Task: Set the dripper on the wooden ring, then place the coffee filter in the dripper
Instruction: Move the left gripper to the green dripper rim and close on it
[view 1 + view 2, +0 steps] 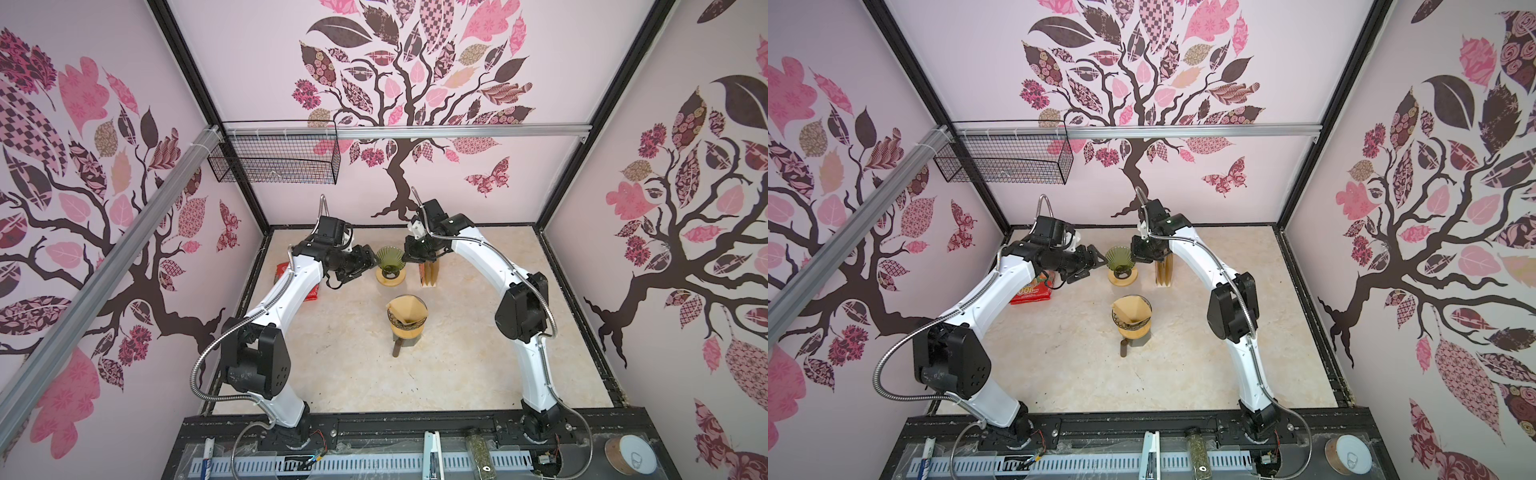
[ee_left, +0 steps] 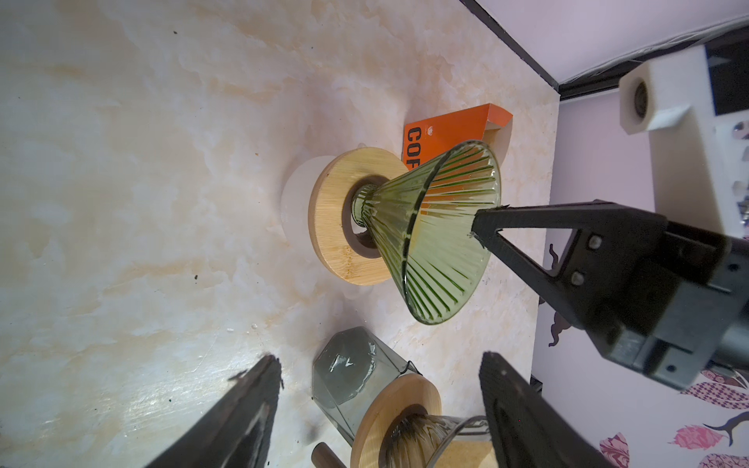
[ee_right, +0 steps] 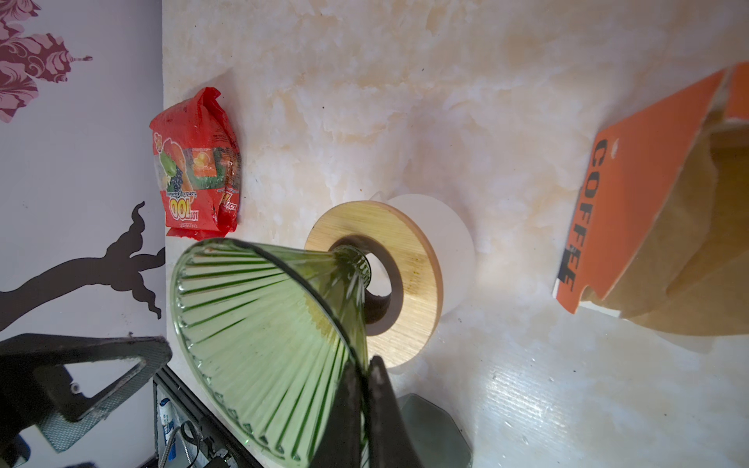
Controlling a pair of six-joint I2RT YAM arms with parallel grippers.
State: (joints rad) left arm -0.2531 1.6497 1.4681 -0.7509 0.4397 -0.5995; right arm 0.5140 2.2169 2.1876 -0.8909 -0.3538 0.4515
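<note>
A green ribbed glass dripper (image 1: 388, 254) (image 1: 1119, 257) is held empty above a wooden ring (image 1: 390, 279) at the back of the table. My right gripper (image 1: 409, 257) (image 3: 364, 364) is shut on the dripper's rim, with the glass wall pinched between its fingers (image 3: 381, 405). My left gripper (image 1: 371, 261) (image 2: 379, 358) is open and holds nothing, just left of the dripper (image 2: 437, 227). A brown paper coffee filter (image 1: 405, 309) (image 1: 1129, 311) sits in a second glass dripper on a carafe (image 2: 348, 372), nearer the front.
An orange coffee filter box (image 1: 430, 272) (image 3: 632, 194) with brown filters (image 3: 689, 251) stands right of the green dripper. A red snack bag (image 1: 1034, 291) (image 3: 194, 162) lies at the left wall. A wire basket (image 1: 274, 160) hangs on the back rail.
</note>
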